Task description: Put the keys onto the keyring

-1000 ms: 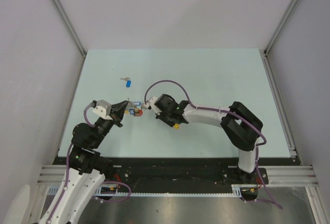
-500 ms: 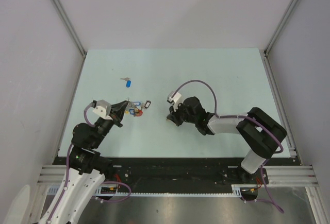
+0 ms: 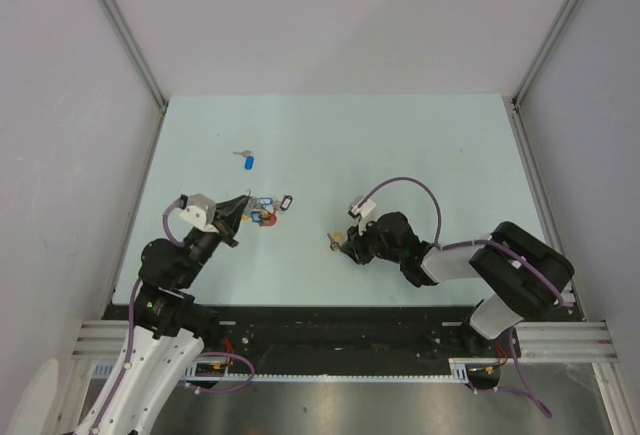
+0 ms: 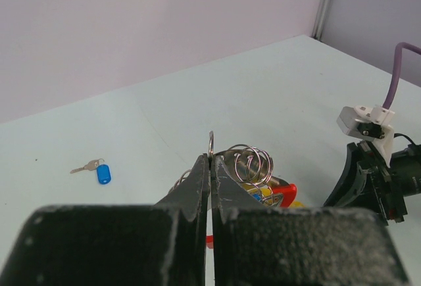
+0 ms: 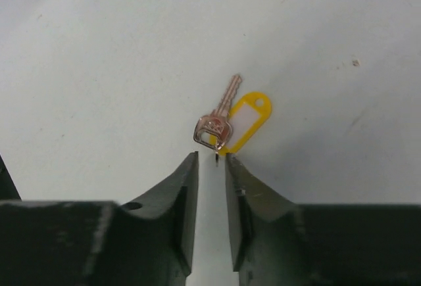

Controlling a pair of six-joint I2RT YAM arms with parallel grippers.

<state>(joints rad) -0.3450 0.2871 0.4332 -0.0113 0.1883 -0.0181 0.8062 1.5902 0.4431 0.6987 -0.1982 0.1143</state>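
The keyring [image 3: 263, 214] hangs well above the table left of centre. Its red arc [image 4: 284, 191] and silvery coils [image 4: 250, 162] show in the left wrist view, with keys on coloured tags bunched on it. My left gripper [image 4: 210, 158] is shut on a thin metal loop of the keyring. A key with a yellow tag [image 5: 238, 119] lies on the table just beyond my right gripper [image 5: 212, 158]. That gripper is open, and the key's small wire ring sits between the fingertips. A loose key with a blue tag [image 3: 248, 161] lies farther back on the left.
A black tag [image 3: 285, 200] juts out to the right of the keyring bunch. The pale green table [image 3: 420, 155] is walled by grey panels at the back and both sides. My right gripper [image 3: 340, 243] is low over the table, near the front edge.
The right arm has drawn back from the keyring, moving right and toward the near edge. Its jaws have parted. The left gripper has kept its hold in place.
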